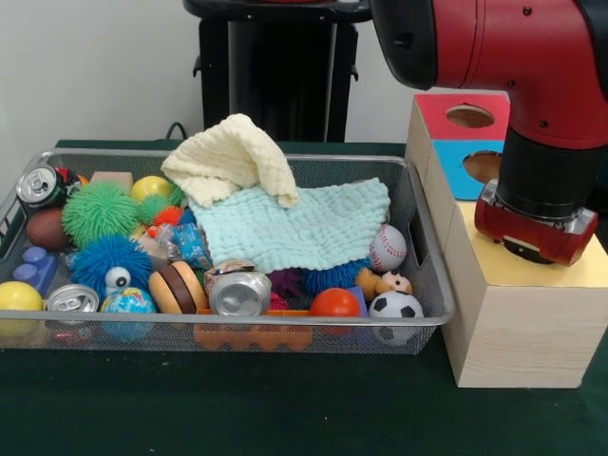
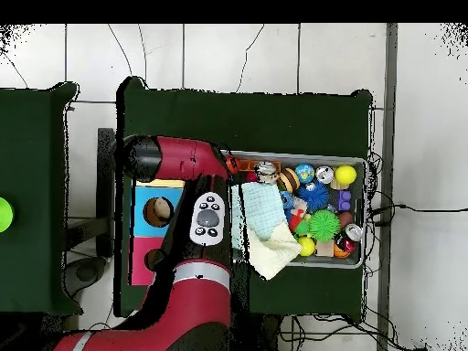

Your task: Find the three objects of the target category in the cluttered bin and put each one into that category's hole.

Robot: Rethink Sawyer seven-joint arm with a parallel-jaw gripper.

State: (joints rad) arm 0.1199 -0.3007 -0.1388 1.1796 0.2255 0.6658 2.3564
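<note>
The silver wire-mesh bin [image 1: 425,318] sits on the green table, full of toys; it also shows in the overhead view [image 2: 358,261]. A small patterned, wrinkly piece [image 1: 226,268] peeks out just behind a silver can [image 1: 239,293] at the bin's front. No knotted rope shows. The largest pale wooden box has a yellow top [image 1: 494,268] right of the bin. The arm's end [image 1: 535,226] hangs just over that top and hides the yellow-surround hole. My gripper is hidden beneath the arm's end.
A pale yellow cloth [image 1: 233,157] and a mint cloth [image 1: 304,223] cover the bin's middle. Around them lie a fuzzy blue ball with eyes [image 1: 109,264], a green spiky ball [image 1: 100,211], a baseball [image 1: 388,249] and a soccer ball [image 1: 395,306]. Blue-surround [image 1: 483,166] and red-surround [image 1: 469,116] holes sit behind.
</note>
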